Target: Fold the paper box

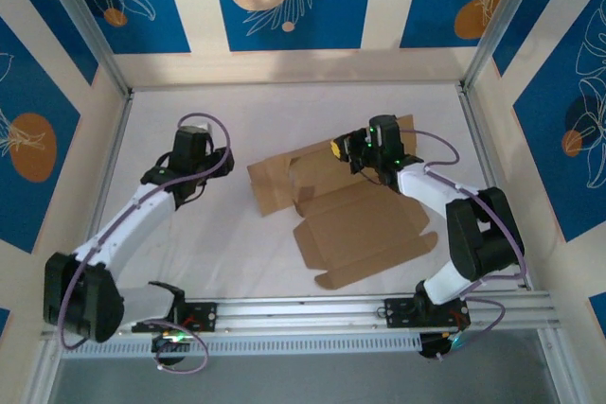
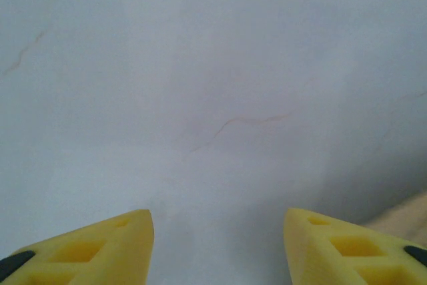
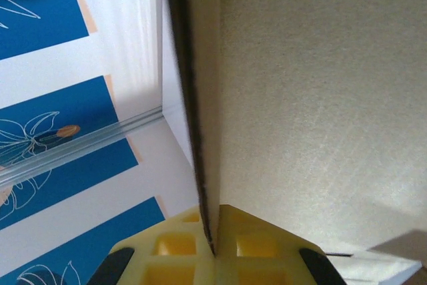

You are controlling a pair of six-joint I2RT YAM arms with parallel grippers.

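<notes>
One hand is doing the holding: the right hand (image 3: 215, 246) is clenching the edge of a raised panel of the paper box (image 1: 365, 229). The box is lying right of centre on the desk (image 1: 237, 253), its long axis seemingly running near to far, slightly skewed. The left hand (image 2: 217, 231) is hovering released over bare desk, with the box close by to its right. The right wrist is covering the pinched panel from above, so its fold line is hard to make out.
</notes>
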